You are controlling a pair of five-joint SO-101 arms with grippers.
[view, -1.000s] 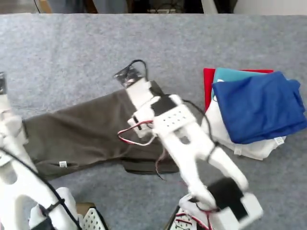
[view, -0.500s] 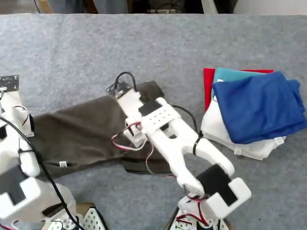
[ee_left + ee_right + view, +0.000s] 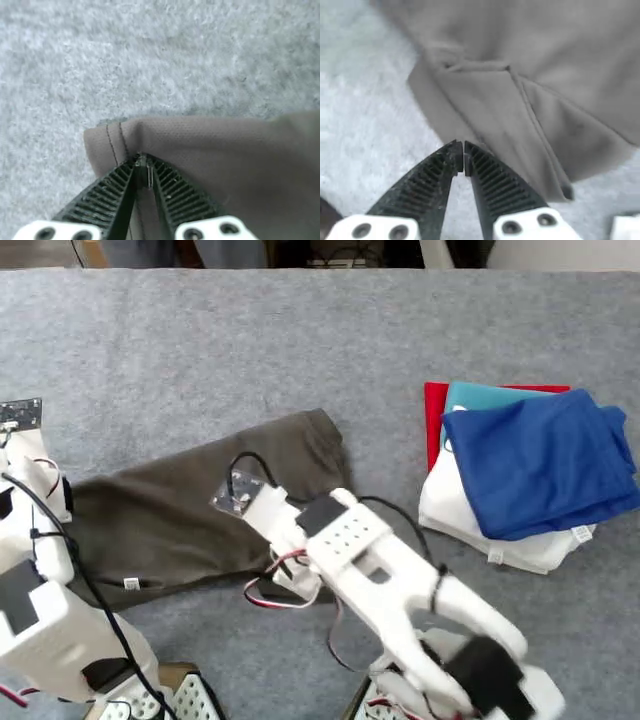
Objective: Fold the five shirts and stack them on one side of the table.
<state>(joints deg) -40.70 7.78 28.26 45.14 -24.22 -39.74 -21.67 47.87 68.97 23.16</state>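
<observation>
1. Grey carpet-like covering is seen across the whole counter (image 3: 180,330).
2. One brown shirt (image 3: 170,510) is laid out at mid-counter, with loose folds along its edge.
3. A stack of folded shirts (image 3: 530,480), blue uppermost, is placed well apart from the brown shirt, on the right arm's side.
4. The left arm (image 3: 30,540) is positioned at the brown shirt's outer end, and the left jaws are pinched on its hemmed corner.
5. The right arm (image 3: 380,570) is positioned over the brown shirt's near edge. The right jaws are pressed together, and whether fabric is caught cannot be told.

Closed: left end effector (image 3: 142,162), right end effector (image 3: 460,150)
</observation>
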